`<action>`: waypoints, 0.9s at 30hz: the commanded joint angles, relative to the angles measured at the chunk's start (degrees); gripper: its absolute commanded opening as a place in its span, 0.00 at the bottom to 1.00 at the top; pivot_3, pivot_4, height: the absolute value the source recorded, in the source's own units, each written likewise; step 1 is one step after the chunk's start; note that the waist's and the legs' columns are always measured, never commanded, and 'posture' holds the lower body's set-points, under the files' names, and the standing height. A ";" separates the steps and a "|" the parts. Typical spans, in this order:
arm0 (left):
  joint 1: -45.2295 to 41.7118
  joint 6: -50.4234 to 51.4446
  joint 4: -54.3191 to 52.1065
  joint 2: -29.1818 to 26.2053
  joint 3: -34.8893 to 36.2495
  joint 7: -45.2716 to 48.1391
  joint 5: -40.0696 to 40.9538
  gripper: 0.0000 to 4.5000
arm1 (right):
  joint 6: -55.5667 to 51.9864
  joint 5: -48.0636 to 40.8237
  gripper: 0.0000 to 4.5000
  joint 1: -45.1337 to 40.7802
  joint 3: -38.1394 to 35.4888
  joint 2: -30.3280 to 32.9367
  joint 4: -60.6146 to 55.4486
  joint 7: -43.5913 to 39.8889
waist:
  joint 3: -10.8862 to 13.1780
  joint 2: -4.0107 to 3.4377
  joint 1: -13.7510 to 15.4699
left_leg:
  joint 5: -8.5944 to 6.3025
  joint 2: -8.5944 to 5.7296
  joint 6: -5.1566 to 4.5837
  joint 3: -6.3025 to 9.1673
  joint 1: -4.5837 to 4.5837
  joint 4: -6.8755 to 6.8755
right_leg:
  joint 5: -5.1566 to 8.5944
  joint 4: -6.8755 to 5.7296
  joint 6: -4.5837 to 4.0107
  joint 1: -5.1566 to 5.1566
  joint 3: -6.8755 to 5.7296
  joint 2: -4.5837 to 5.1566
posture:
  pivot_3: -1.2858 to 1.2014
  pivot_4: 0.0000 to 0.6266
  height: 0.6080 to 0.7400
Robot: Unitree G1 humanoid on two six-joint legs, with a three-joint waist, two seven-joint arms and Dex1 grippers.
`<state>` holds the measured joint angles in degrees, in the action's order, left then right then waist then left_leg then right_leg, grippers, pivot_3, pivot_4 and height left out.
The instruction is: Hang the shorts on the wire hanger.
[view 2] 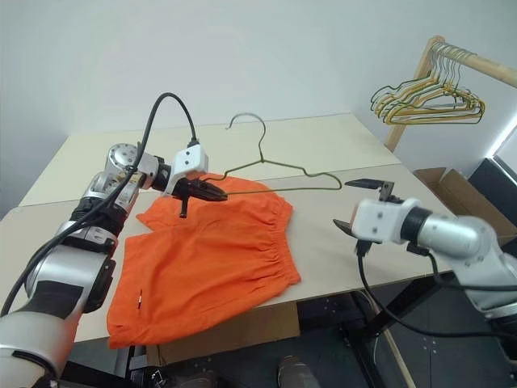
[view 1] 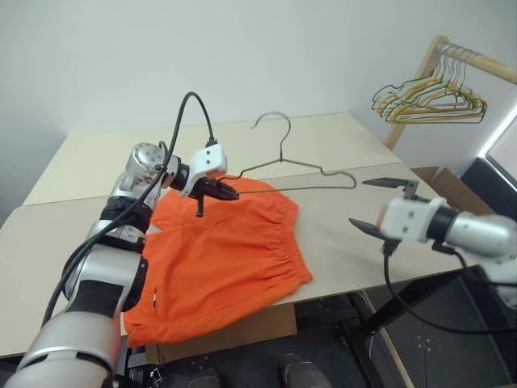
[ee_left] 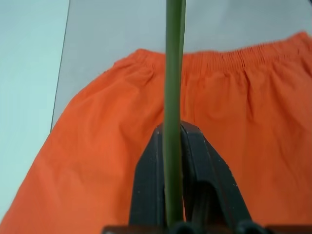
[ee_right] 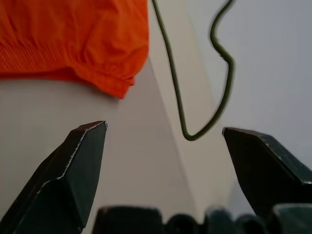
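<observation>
The orange shorts (view 1: pixel 218 259) lie flat on the table, waistband toward the right. The thin olive wire hanger (view 1: pixel 323 188) is held up just above the waistband, hook pointing away from me. My left gripper (view 1: pixel 226 192) is shut on the hanger's left corner. In the left wrist view the wire (ee_left: pixel 173 97) runs straight up out of the closed fingers (ee_left: pixel 151 185), with the shorts (ee_left: pixel 97 146) behind. My right gripper (view 1: pixel 376 204) stands open in the air just off the hanger's right corner, gripping nothing. The right wrist view shows that corner (ee_right: pixel 195 134) between its spread fingertips and apart from them.
A wooden rail (view 1: pixel 477 61) with a bunch of gold and pale hangers (view 1: pixel 428 97) stands at the back right. A cardboard box (view 1: pixel 452 186) sits beside the table (view 1: pixel 347 242) on the right. The table's front edge lies close under the shorts.
</observation>
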<state>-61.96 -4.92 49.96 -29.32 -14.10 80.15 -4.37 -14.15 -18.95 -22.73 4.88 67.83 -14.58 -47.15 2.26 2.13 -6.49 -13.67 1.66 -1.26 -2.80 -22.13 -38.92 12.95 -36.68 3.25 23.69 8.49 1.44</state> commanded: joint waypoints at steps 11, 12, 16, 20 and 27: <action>0.95 1.82 -8.84 0.00 0.90 2.32 1.87 0.00 | -44.33 3.26 0.99 -37.76 24.00 -9.86 8.30 -17.18 | -0.04 -0.09 3.14 | 0.01 0.15 0.01 -0.20 -1.00 -0.08 | 0.00 -0.49 -0.42 1.41 -0.18 -0.17 | 0.54 0.00 1.00; 1.09 1.88 -9.13 -0.08 0.93 2.39 1.92 0.00 | -44.87 4.68 0.99 -38.85 25.69 -10.72 9.69 -17.36 | -0.04 -0.09 3.49 | 0.01 0.16 0.00 -0.18 -1.13 -0.11 | -0.02 -0.49 -0.44 1.51 -0.21 -0.18 | 0.54 0.00 1.00; 1.61 1.45 -9.88 -0.42 0.90 2.60 1.86 0.00 | -44.61 7.85 0.96 -40.72 29.07 -11.80 12.36 -20.35 | -0.04 -0.09 4.70 | 0.00 0.13 0.01 -0.20 -1.31 -0.12 | -0.02 -0.44 -0.44 1.61 -0.25 -0.16 | 0.54 0.00 1.00; 1.75 1.76 -10.27 -0.50 0.97 2.78 2.03 0.00 | -43.83 10.39 0.72 -41.11 30.82 -12.75 14.00 -22.13 | -0.04 -0.09 5.87 | 0.00 0.13 0.01 -0.20 -1.49 -0.18 | -0.02 -0.44 -0.44 1.74 -0.29 -0.15 | 0.54 0.00 1.00; 1.83 1.54 -10.66 -0.58 0.93 3.49 2.31 0.00 | -41.92 14.41 0.16 -41.23 31.51 -14.53 16.74 -23.88 | -0.04 -0.09 6.00 | 0.01 0.14 0.01 -0.18 -1.53 -0.36 | -0.04 -0.50 -0.45 1.73 -0.34 -0.16 | 0.54 0.00 1.00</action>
<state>-59.67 -3.15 41.61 -29.41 -13.97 83.29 -3.42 -57.19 -5.57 -62.34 37.61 53.17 2.16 -70.38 2.21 2.03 -0.48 -13.66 1.80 -1.25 -2.98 -23.66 -39.31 12.91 -37.19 2.81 25.41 8.14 1.28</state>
